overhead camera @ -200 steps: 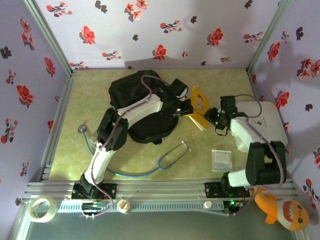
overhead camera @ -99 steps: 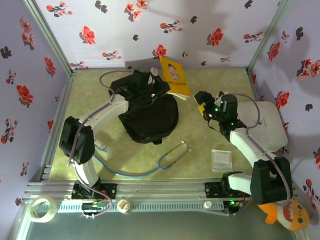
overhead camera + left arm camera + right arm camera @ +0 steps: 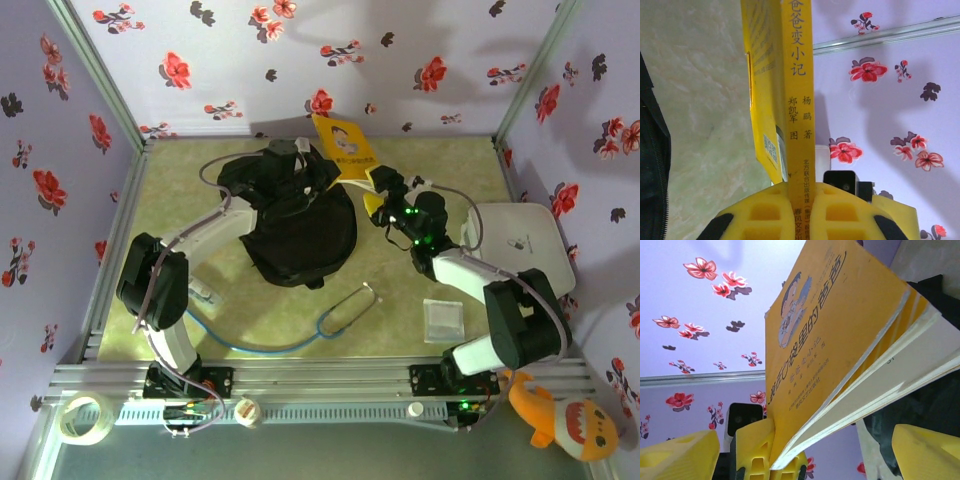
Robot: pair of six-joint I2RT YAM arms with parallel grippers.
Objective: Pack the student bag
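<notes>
Purple walls printed with red and dark flowers close in a mottled green worktop (image 3: 180, 300), seen from above with both arm bases at 6 o'clock. A little toward 11 o'clock from the middle lies the student bag (image 3: 300, 235), a black rounded heap resting on the worktop. Over the bag's 1 o'clock edge a yellow book (image 3: 345, 150) hangs tilted in the air, its cover with a cartoon face turned upward. The left arm (image 3: 215, 228) reaches across the bag from 8 o'clock, and the left jaws are clamped on the book. In the left wrist view the yellow fingers (image 3: 760, 217) press either side of the spine, with the bag's zip at the 9 o'clock edge. The right arm (image 3: 470, 268) comes in from 4 o'clock and the right jaws are spread wide, just beside the book's 5 o'clock corner. In the right wrist view its fingers (image 3: 675, 455) sit far apart at the bottom corners, with the book's fanned pages rising between them; whether they touch the book cannot be told. A white rounded board (image 3: 530, 235) lies at 3 o'clock, partly under the right arm. At the bag's 6 o'clock sits a stethoscope (image 3: 348, 308) with a blue tube, and a small clear packet (image 3: 442, 320) lies at 5 o'clock.
</notes>
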